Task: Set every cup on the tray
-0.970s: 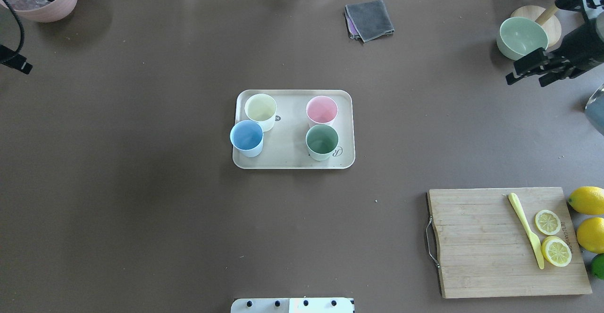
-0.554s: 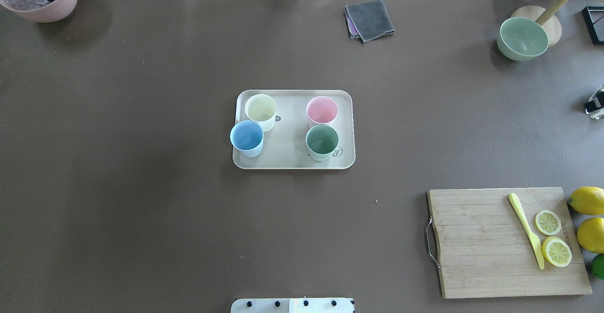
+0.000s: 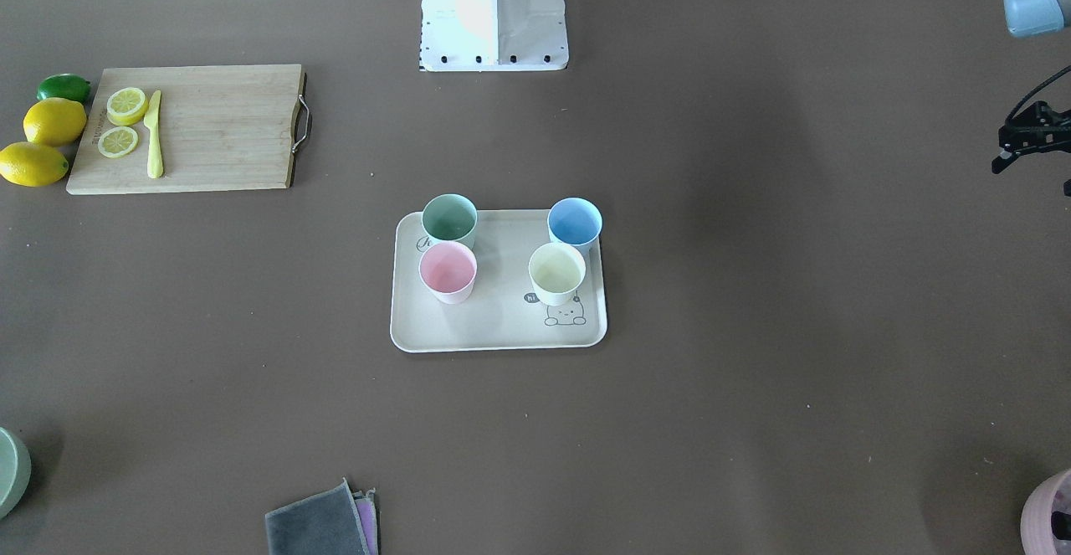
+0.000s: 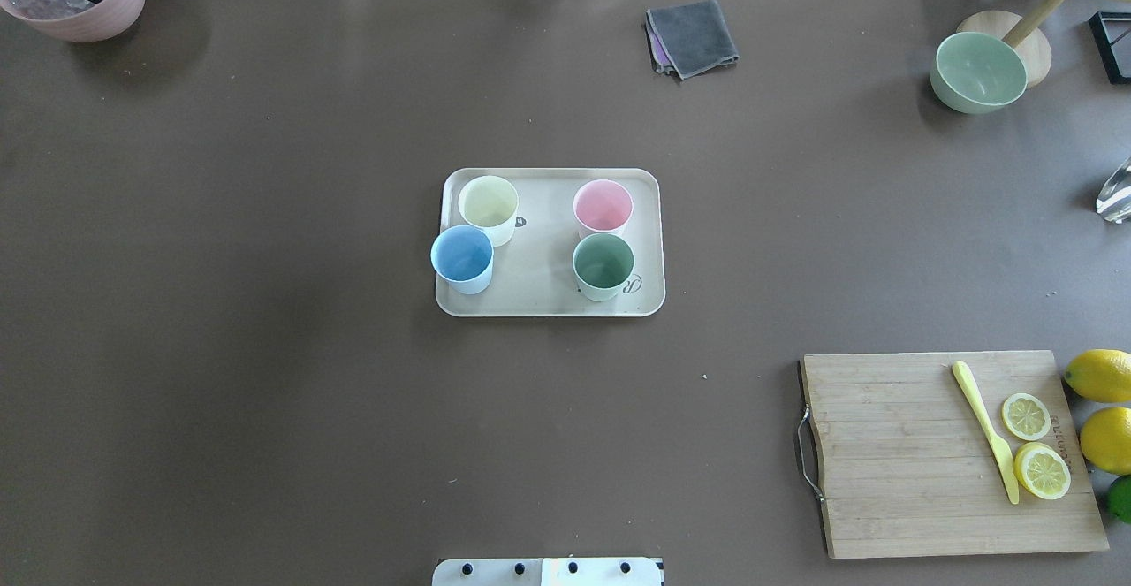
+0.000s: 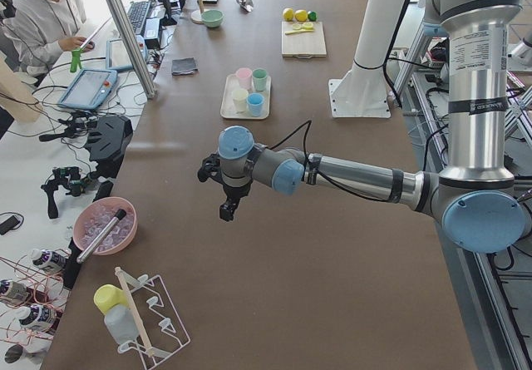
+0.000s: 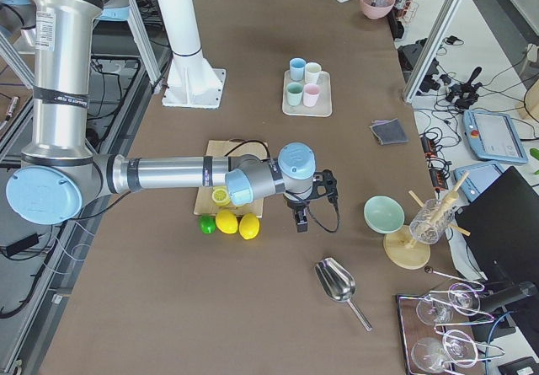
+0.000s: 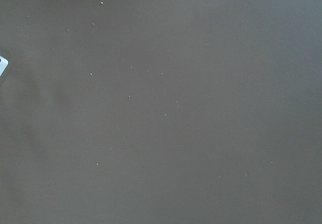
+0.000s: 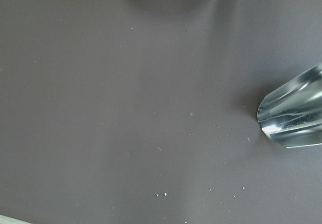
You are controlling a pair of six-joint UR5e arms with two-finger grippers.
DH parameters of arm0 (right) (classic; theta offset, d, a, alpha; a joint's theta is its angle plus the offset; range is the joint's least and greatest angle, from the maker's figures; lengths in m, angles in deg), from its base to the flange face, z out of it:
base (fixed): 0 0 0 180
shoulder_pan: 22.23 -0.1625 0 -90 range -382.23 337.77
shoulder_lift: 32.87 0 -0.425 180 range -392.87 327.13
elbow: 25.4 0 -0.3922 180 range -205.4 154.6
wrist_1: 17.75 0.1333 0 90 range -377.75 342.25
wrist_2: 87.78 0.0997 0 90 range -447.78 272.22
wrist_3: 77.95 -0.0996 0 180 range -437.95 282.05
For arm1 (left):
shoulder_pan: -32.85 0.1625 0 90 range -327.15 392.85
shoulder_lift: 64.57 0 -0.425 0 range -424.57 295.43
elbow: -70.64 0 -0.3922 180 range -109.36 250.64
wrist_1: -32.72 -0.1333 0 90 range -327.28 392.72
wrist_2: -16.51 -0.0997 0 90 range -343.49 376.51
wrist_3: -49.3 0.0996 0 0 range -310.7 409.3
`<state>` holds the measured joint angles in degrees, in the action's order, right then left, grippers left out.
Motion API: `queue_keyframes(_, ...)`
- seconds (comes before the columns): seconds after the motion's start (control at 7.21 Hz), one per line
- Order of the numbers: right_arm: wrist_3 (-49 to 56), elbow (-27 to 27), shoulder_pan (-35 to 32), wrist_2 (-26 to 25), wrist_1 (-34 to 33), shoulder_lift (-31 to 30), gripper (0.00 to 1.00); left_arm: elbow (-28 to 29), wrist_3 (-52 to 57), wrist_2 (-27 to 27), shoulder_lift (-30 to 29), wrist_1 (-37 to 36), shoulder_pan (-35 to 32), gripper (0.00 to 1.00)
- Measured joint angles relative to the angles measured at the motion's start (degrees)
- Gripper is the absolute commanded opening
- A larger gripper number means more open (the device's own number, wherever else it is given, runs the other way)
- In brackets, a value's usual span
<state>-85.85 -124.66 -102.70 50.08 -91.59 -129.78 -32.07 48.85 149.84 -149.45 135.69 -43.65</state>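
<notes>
Evidently all four cups stand upright on the tray at the centre of the overhead view: yellow cup and blue cup on its left side, pink cup and green cup on its right. They look light, stiff and smooth, probably slippery; pinching a rim, one finger inside, should hold best. The left fingers hang over bare bench, the right fingers near the metal scoop. Both pairs are open.
</notes>
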Motion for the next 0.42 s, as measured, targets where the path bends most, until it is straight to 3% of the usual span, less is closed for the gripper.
queue_keyframes(0.42, 0.1, -0.1, 0.0, -0.4, 0.2, 0.1, 1.00, 0.2, 0.0, -0.1, 0.2, 0.2, 0.3, 0.98)
